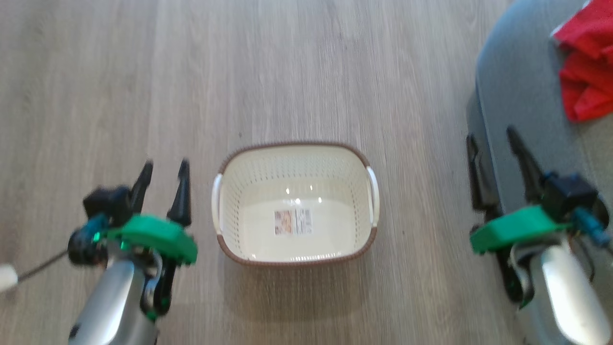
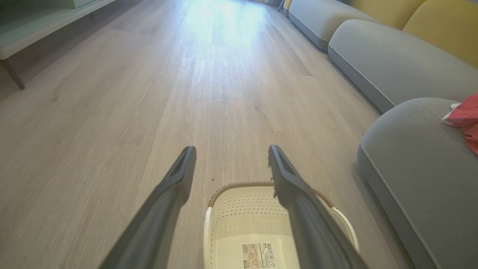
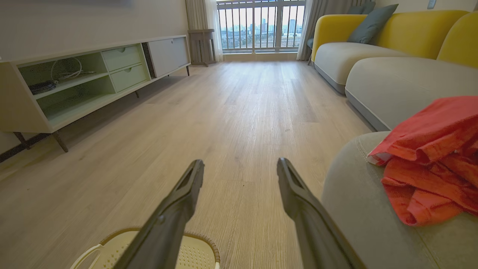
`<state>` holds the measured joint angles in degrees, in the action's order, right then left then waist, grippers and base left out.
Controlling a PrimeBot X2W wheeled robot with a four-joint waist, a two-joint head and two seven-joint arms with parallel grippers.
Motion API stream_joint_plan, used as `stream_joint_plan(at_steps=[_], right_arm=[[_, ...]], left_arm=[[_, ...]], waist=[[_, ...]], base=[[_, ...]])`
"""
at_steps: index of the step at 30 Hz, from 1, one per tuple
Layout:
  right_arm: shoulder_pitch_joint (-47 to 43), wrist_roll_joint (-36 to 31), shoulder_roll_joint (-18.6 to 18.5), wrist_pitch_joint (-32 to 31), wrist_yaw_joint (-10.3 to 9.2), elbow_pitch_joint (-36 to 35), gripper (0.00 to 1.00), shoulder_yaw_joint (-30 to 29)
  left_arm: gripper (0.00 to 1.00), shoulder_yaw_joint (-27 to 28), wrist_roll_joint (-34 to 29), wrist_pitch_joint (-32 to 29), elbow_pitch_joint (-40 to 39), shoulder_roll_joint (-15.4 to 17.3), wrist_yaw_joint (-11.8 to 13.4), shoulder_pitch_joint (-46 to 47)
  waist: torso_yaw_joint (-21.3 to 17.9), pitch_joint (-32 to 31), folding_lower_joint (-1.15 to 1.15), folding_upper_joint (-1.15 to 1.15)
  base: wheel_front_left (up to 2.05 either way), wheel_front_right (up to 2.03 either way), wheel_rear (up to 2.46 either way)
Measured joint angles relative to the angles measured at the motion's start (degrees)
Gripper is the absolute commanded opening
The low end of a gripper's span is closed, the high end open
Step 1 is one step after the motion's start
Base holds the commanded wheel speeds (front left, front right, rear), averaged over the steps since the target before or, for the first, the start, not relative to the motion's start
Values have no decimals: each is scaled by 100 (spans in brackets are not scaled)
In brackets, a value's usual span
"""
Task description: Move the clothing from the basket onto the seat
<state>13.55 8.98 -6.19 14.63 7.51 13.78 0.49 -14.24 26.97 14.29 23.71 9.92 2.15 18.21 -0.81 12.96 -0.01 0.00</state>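
Observation:
The cream basket (image 1: 294, 201) with a brown rim stands on the wood floor at centre, holding nothing but a label on its bottom. It also appears as the basket (image 2: 257, 228) and the basket (image 3: 194, 252) in the wrist views. Red clothing (image 1: 586, 67) lies crumpled on the grey seat (image 1: 517, 96) at the right; the clothing (image 3: 429, 157) rests near the seat's (image 3: 358, 209) rounded corner. My left gripper (image 1: 165, 165) is open just left of the basket, nothing between its fingers. My right gripper (image 1: 493, 136) is open beside the seat's edge, apart from the clothing.
More grey cushions (image 2: 392, 63) with yellow backrests (image 3: 392, 28) line the right side. A low pale cabinet (image 3: 74, 82) on thin legs runs along the left wall. A window with railing (image 3: 261, 26) is at the far end. Wood floor (image 1: 287, 72) lies beyond the basket.

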Motion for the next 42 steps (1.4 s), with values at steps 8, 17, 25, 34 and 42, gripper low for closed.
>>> stream_joint_plan(at_steps=[8, 17, 25, 34, 42], right_arm=[[-425, -207, 204, 0, -1, 238, 100, -96], [-604, -245, 248, -1, -1, 433, 100, -129], [-603, -290, 260, -1, 0, 455, 100, -183], [-608, -296, 266, -3, 0, 538, 0, -172], [-831, 29, 267, -103, 0, 858, 0, -185]], left_arm=[[100, 740, -300, 0, -35, -278, -196, -616], [100, 1155, -616, 0, -66, -498, -431, -913], [100, 1315, -857, 0, -64, -597, -557, -911], [0, 1435, -1072, -13, -15, -627, -602, -914], [0, 1434, -790, -138, 278, -658, -604, -1193]], waist=[[25, -535, 0, 0], [-101, -803, 0, 0], [-141, -833, 0, 0], [-164, -838, 1, 0], [-154, -860, 1, 0]], base=[[0, 0, 0], [0, 0, 0], [0, 0, 0], [0, 0, 0], [0, 0, 0]])
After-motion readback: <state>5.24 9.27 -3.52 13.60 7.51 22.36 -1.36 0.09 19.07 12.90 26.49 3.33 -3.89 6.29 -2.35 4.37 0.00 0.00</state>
